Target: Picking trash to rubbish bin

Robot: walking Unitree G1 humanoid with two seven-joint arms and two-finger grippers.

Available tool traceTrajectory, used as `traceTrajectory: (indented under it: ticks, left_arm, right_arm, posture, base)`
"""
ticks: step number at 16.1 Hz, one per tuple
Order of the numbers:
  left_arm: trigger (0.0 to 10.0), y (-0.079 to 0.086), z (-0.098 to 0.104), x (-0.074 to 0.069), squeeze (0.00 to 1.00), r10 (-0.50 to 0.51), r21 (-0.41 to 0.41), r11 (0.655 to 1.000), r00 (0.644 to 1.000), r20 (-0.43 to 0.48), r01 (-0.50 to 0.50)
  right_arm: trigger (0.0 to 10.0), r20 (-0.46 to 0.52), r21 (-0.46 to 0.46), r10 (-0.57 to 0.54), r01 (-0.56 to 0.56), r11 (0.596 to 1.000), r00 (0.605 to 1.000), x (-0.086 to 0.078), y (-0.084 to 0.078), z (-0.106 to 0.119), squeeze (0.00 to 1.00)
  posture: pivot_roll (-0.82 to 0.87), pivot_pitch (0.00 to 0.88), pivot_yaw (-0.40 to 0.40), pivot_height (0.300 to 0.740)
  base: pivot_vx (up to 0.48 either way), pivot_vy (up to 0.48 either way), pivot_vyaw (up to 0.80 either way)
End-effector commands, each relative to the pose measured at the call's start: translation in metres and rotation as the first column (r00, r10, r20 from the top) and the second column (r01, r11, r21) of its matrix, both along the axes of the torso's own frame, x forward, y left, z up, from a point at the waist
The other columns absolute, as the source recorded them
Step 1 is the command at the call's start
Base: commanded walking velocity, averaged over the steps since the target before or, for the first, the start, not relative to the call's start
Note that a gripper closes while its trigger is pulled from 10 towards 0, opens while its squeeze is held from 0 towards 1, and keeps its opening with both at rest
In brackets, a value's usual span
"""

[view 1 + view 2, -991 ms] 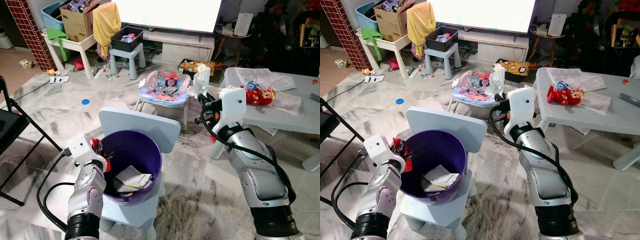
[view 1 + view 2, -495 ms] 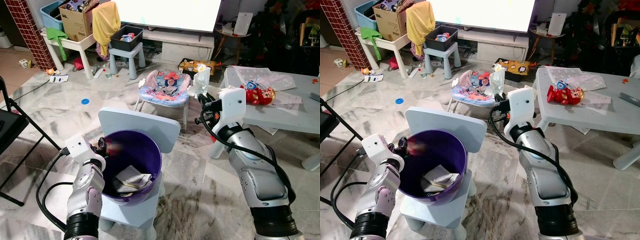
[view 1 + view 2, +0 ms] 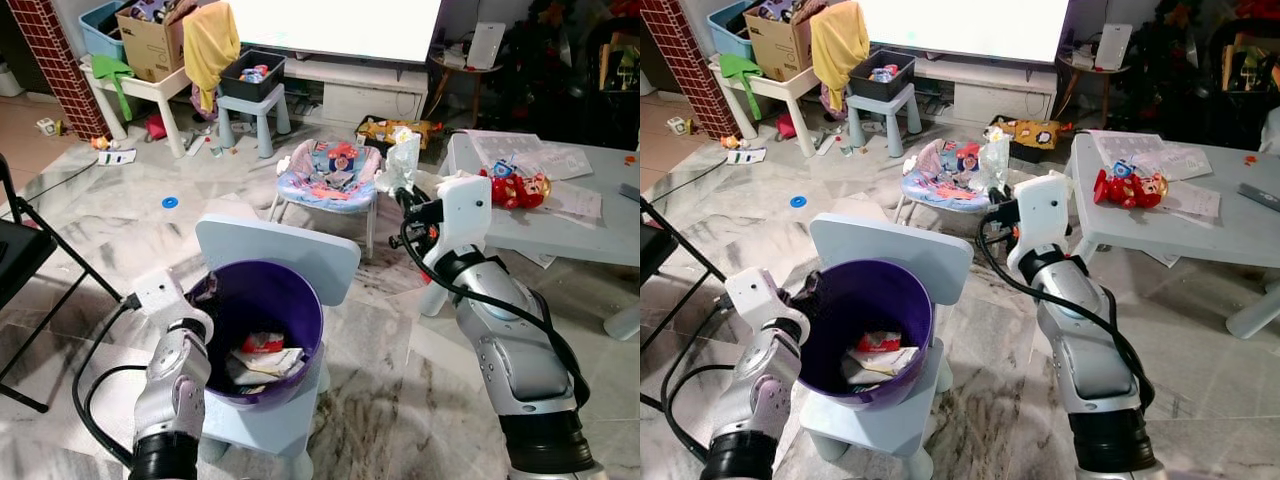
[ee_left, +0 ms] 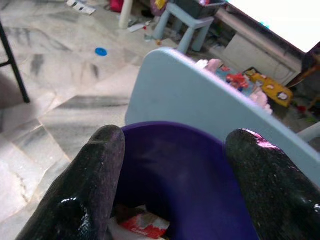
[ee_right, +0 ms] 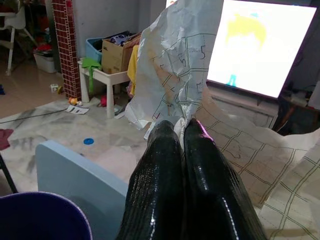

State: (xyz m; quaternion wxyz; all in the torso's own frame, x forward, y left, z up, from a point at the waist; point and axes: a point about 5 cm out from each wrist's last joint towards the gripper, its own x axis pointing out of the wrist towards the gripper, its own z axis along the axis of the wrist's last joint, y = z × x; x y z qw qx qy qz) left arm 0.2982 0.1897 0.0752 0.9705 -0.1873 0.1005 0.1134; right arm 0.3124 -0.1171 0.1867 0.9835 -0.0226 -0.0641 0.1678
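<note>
A purple bin (image 3: 300, 290) stands on the seat of a light blue child's chair (image 3: 280, 248). Inside it lie papers and a red wrapper (image 3: 264, 342). My left gripper (image 4: 175, 145) is at the bin's left rim, open, with nothing between its black fingers (image 4: 95, 180). My right gripper (image 5: 181, 127) is raised to the right of the chair's back and is shut on a crumpled white paper with grid lines (image 5: 185, 60). That paper (image 3: 402, 160) also sticks up above the right wrist in the left eye view.
A baby bouncer (image 3: 330, 175) sits behind the chair. A pale table (image 3: 570, 230) with a red toy (image 3: 515, 187) stands at the right. A black folding chair (image 3: 20, 260) is at the left. Stools, boxes and clutter line the back wall.
The red wrapper has left my left gripper and dropped into the purple bin. The left gripper has opened at the rim. The right arm holds still with the paper.
</note>
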Motion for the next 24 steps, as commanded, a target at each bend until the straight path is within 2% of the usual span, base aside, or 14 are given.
traceTrajectory:
  ticks: [1,3,5,6,9,11,14,16,17,18,20,22,24]
  left_arm:
    - [10.0,-0.003,0.005,-0.004,1.0,-0.019,0.025,1.0,1.0,-0.001,0.019]
    - [10.0,-0.006,0.01,-0.019,1.0,-0.049,0.057,0.997,0.999,-0.004,0.049]
    - [10.0,-0.018,0.017,-0.043,0.97,-0.135,0.093,0.986,0.991,-0.003,0.135]
    - [10.0,-0.025,0.017,-0.054,0.0,-0.174,0.087,0.981,0.985,-0.017,0.174]
    - [10.0,-0.036,0.018,-0.074,0.0,-0.231,0.066,0.97,0.97,-0.071,0.235]
    - [10.0,-0.033,0.018,-0.088,0.0,-0.233,0.071,0.968,0.966,-0.11,0.241]
    - [10.0,-0.023,0.011,-0.106,0.0,-0.243,0.033,0.967,0.949,-0.202,0.254]
    - [10.0,-0.022,0.007,-0.122,0.0,-0.322,0.014,0.942,0.914,-0.247,0.336]
    - [10.0,-0.021,0.004,-0.13,0.0,-0.355,0.002,0.929,0.892,-0.279,0.37]
    - [10.0,-0.02,0.003,-0.133,0.0,-0.367,0.003,0.924,0.885,-0.287,0.383]
    - [10.0,-0.02,0.006,-0.131,0.0,-0.377,0.01,0.918,0.882,-0.283,0.396]
    - [10.0,-0.021,0.008,-0.129,0.0,-0.389,0.011,0.913,0.877,-0.28,0.409]
    - [10.0,-0.022,0.009,-0.128,0.0,-0.398,0.01,0.909,0.873,-0.281,0.418]
  right_arm:
    - [0.0,-0.018,-0.005,0.006,-0.006,1.0,1.0,0.001,0.002,-0.006,0.0]
    - [0.0,-0.061,0.014,0.039,-0.039,0.999,0.997,0.007,0.012,-0.018,0.0]
    - [0.0,-0.109,0.024,0.084,-0.081,0.996,0.99,0.016,0.026,-0.034,0.0]
    - [0.0,-0.177,0.042,0.13,-0.124,0.991,0.976,0.02,0.037,-0.048,0.0]
    - [0.0,-0.305,0.13,0.203,-0.17,0.977,0.931,0.026,0.057,-0.073,0.0]
    - [0.0,-0.378,0.176,0.246,-0.192,0.966,0.893,0.028,0.073,-0.087,0.0]
    - [0.0,-0.506,0.218,0.352,-0.278,0.936,0.787,0.015,0.097,-0.114,0.0]
    - [0.0,-0.55,0.247,0.409,-0.326,0.913,0.728,0.006,0.108,-0.125,0.0]
    - [0.0,-0.582,0.25,0.445,-0.371,0.894,0.681,-0.001,0.116,-0.132,0.0]
    - [0.0,-0.589,0.242,0.463,-0.403,0.883,0.662,-0.005,0.119,-0.134,0.0]
    - [0.0,-0.594,0.265,0.537,-0.484,0.834,0.599,-0.016,0.132,-0.138,0.0]
    - [0.0,-0.592,0.285,0.577,-0.523,0.803,0.562,-0.022,0.137,-0.141,0.0]
    - [0.0,-0.587,0.297,0.628,-0.586,0.754,0.511,-0.03,0.142,-0.144,0.0]
  posture:
    - [0.08,0.08,-0.04,0.74]
    - [0.13,0.086,-0.038,0.74]
    - [0.18,0.089,-0.037,0.74]
    - [0.2,0.091,-0.036,0.74]
    - [0.24,0.093,-0.031,0.74]
    - [0.29,0.099,-0.032,0.74]
    - [0.32,0.104,-0.036,0.74]
    - [0.33,0.107,-0.035,0.74]
    - [0.34,0.109,-0.032,0.74]
    - [0.34,0.109,-0.032,0.74]
    - [0.34,0.11,-0.03,0.74]
    - [0.34,0.11,-0.029,0.74]
    - [0.34,0.108,-0.027,0.74]
  base:
    - [0.0,0.0,0.0]
    - [0.0,0.0,0.0]
    - [0.0,0.0,0.0]
    - [0.0,0.0,0.0]
    - [0.0,0.0,0.0]
    - [0.0,0.0,0.0]
    - [0.0,0.0,0.0]
    - [0.0,0.0,0.0]
    - [0.0,0.0,0.0]
    - [0.0,0.0,0.0]
    - [0.0,0.0,0.0]
    - [0.0,0.0,0.0]
    - [0.0,0.0,0.0]
